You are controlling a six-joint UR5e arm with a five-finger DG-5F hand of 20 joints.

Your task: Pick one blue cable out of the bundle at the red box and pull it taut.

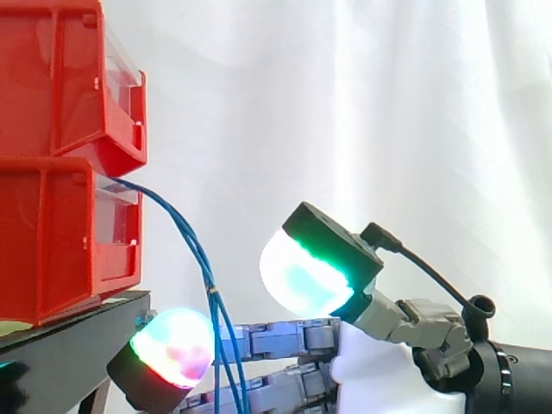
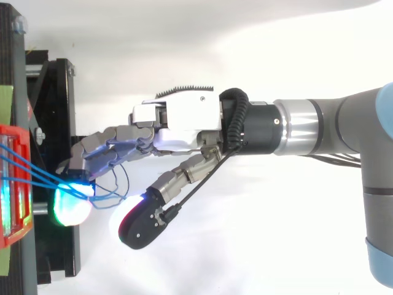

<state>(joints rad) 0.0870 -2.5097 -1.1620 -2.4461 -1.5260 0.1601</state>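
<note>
A white curtain [image 1: 388,103] hangs behind; our open hand [image 2: 178,120] reaches into the blue cables [image 1: 191,241] at the red bins [image 1: 52,233].
The cables leave the lower bin and drop past our nearly straight fingers [image 2: 104,147]; the thumb [image 1: 315,259] stands well apart, so nothing is gripped; we judge the step to be singling out one strand; we should hook just one, pinch it, then draw away from the bin; neighbouring strands loop close and may follow; the black stand [image 1: 69,345] crowds the fingertips.
</note>
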